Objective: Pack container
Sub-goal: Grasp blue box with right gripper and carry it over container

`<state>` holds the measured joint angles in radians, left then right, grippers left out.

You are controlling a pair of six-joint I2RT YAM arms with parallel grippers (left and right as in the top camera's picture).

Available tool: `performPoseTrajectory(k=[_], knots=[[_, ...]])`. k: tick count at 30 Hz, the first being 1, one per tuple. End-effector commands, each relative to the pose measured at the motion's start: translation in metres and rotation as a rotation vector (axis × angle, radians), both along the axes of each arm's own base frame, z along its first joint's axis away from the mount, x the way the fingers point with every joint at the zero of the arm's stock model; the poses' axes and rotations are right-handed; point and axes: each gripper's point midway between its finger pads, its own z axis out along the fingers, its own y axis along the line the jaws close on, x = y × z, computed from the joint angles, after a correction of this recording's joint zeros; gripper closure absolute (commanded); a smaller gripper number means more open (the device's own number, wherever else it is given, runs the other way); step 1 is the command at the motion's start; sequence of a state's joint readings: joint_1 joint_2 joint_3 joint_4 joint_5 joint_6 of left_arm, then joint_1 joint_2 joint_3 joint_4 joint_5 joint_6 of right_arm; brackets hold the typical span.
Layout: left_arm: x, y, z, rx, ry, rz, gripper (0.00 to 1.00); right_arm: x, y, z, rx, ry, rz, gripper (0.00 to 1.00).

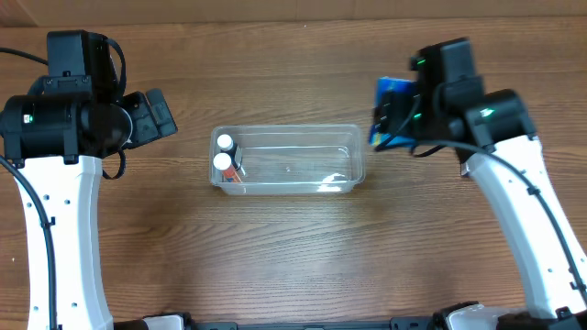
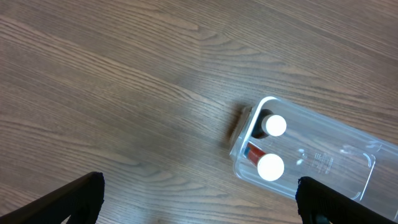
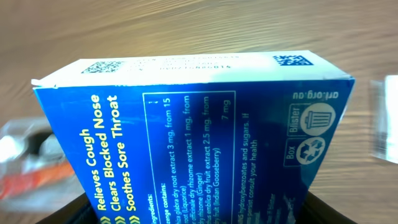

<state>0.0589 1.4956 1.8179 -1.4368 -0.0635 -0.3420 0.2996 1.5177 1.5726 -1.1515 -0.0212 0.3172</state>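
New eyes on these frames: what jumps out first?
The blue box in the right gripper, held just off the right end of the container. Next, two white-capped bottles standing at its left end. The left gripper is open and empty, beyond that end.

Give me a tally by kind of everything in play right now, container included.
Clear container: 1
White-capped bottles, in the container: 2
Blue box, held by the right gripper: 1
Total: 4
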Motion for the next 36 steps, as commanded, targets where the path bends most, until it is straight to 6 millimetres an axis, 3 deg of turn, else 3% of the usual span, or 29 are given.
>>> performPoseTrajectory(k=[1,9,15,24,36], knots=[[0.0,-0.001,-0.006,-0.013,0.021,0.006,0.0,-0.005,0.037,-0.018,-0.022,0.038,0.108,0.3],[0.0,-0.001,-0.006,-0.012,0.02,0.006,0.0,-0.001,0.072,-0.073,-0.052,0.164,0.145,0.3],[0.0,-0.001,-0.006,-0.012,0.02,0.006,0.0,0.011,0.083,-0.115,-0.076,0.226,0.156,0.3],[0.0,-0.001,-0.006,-0.009,0.02,0.0,0.0,0.014,0.087,-0.155,-0.099,0.306,0.16,0.3],[0.0,-0.001,-0.006,-0.009,0.02,0.0,0.0,0.01,0.086,-0.165,-0.114,0.34,0.16,0.27]])
